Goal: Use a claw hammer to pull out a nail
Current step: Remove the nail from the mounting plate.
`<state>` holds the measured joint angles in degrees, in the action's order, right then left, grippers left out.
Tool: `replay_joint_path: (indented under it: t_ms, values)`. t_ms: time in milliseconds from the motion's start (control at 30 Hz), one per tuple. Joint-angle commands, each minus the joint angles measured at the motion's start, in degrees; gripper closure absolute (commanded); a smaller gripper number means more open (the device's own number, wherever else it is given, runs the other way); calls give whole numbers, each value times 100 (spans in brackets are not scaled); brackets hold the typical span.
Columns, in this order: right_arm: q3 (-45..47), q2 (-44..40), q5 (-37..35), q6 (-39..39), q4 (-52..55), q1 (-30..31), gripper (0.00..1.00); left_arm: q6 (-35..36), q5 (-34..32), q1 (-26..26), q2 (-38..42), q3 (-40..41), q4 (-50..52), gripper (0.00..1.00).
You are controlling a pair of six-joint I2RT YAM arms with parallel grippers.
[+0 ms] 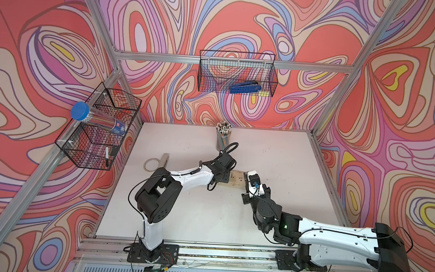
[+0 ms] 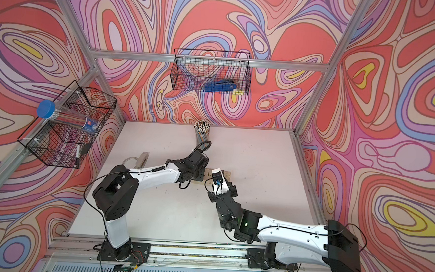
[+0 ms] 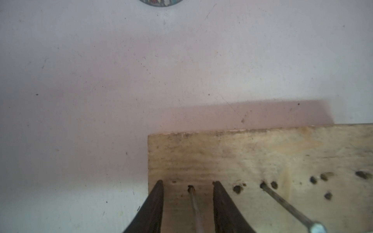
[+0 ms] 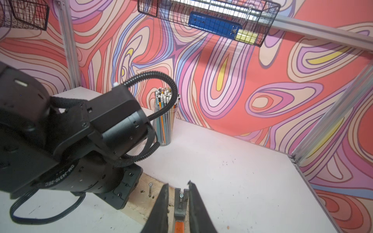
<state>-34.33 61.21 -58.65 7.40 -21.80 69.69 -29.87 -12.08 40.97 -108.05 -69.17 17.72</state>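
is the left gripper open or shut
Open: the left gripper has fingers apart, a nail in the board between them.

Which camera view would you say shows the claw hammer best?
The right wrist view: the claw hammer is held in the right gripper, a nail head in its steel claw's notch, orange neck visible. In both top views the right arm covers it; the left wrist view shows the wooden board, no hammer.

1. A robot lab test cell: an aluminium frame (image 1: 190,59) boxes in a white counter (image 1: 206,218).
2. Swirl-printed wall panels (image 1: 244,19) line three sides.
3. The left arm (image 1: 190,177) and right arm (image 1: 334,237) stand bolted to a rail (image 1: 230,253) at the counter's front.
4. A back wire basket (image 1: 237,73) and a side wire basket (image 1: 100,127) hang from the frame.
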Motion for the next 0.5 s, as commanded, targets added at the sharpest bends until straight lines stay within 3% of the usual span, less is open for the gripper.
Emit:
replay_joint_path:
  t_ms: [0,467]
  values:
    - [-289,-225,-181,254,-397,-17,100,-251,668,-64,-1216,845,1410,59]
    - [-1076,-751,62,-1027,2049,-53,100,-119,841,-63,-484,281,1581,54]
